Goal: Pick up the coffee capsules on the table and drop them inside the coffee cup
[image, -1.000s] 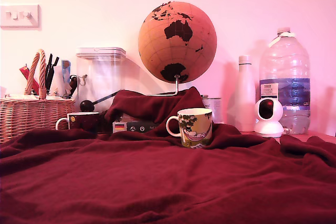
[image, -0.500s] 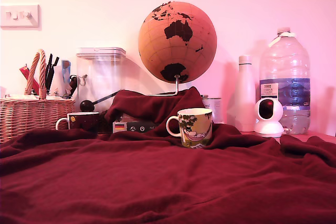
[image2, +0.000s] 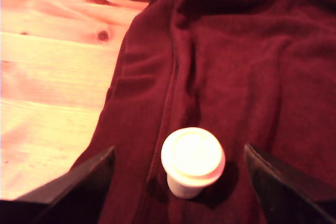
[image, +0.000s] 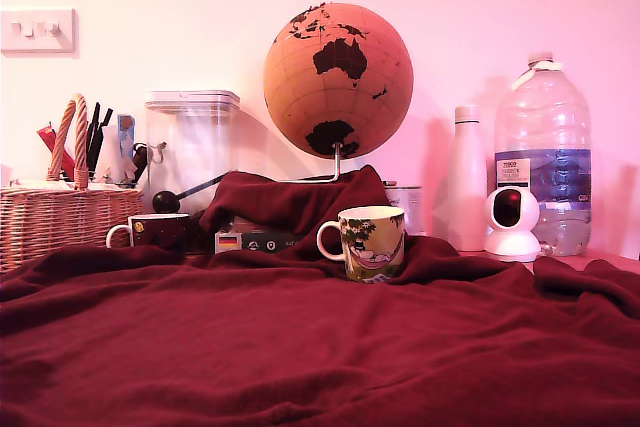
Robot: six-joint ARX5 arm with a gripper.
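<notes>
A pale coffee capsule (image2: 192, 161) stands on the table's red fleece (image2: 247, 77), between the hand's (image2: 181, 174) spread fingers (image2: 79, 187).

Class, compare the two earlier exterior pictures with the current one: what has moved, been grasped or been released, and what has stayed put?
Nothing visibly changed. The coffee cup, the dark mug, the globe and the red cloth on the table sit as before, and no arm enters the exterior view.

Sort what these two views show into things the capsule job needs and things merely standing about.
Needed: pale round coffee capsule between the open fingers; cream cartoon-print ceramic mug; dark red fleece-covered table.

Standing about: cork globe; woven wicker basket; dark mug with white handle; clear plastic water bottle.
</notes>
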